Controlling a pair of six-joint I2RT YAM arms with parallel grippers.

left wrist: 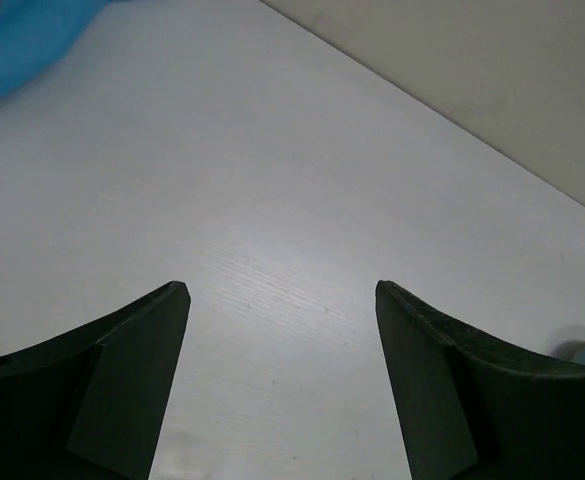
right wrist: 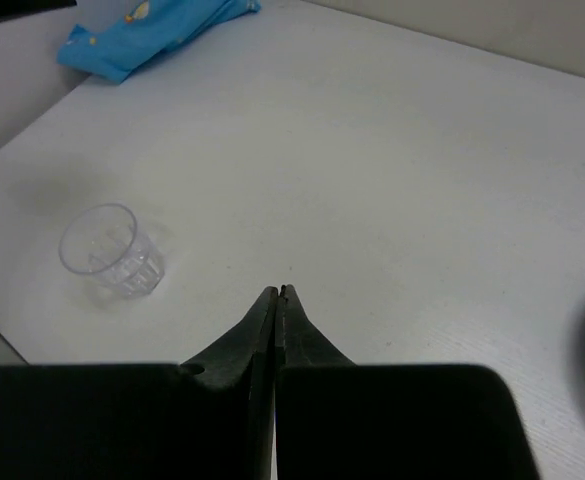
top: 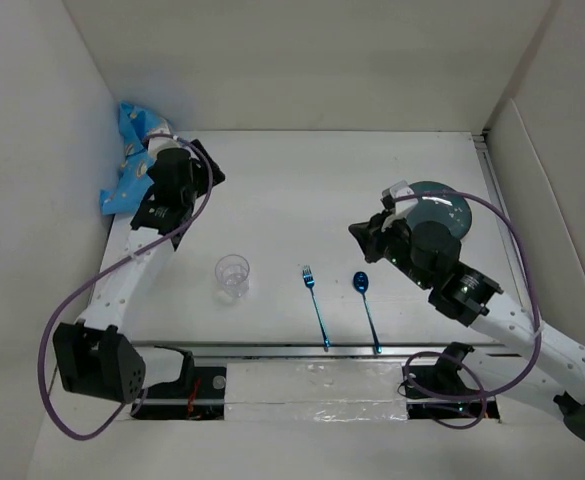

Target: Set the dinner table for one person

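Dinner table: large white matte top, running under both arms, walls on three sides. Judged rigid, fixed and smooth. It is not a thing to grip, and pieces will likely slide on it if nudged.

Left gripper: jaws wide, nothing between them, over bare top near the far-left corner, just beside the crumpled blue placemat.

Right gripper: fingers pressed together, empty, close by the plate at right.

Glass, fork and spoon sit near my edge.

Placemat looks soft and light, so pinch an edge. My arm hides part of it; possibly a free corner lies there.
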